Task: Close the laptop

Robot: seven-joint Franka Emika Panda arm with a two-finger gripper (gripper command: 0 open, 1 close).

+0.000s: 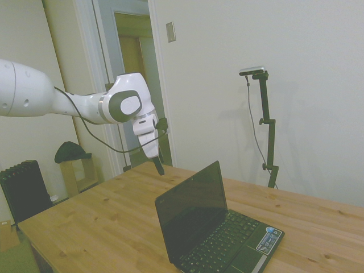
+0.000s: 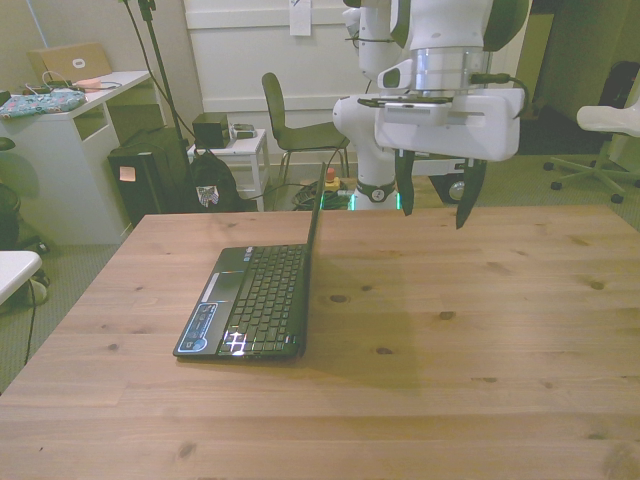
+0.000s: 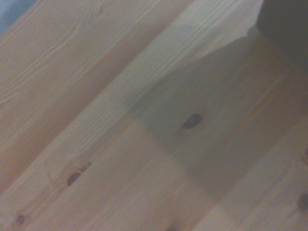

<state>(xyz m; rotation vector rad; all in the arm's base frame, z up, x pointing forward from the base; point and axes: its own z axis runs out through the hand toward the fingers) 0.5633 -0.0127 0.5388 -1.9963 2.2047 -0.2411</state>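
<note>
Hovering behind the open lid

Hanging in the air, the hand (image 2: 436, 205) has its fingers apart and holds nothing. The laptop (image 2: 252, 302) stands open on the table (image 2: 450, 340), its screen nearly upright (edge-on in the front view). The lid's back faces the hand, which is toward the front view's right and higher, well apart.

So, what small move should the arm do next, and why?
Probably bring the claw toward the front view's left, behind the top edge of the laptop lid. The lid stands upright and open, and the open claw hangs in the air beside it, touching nothing.
</note>
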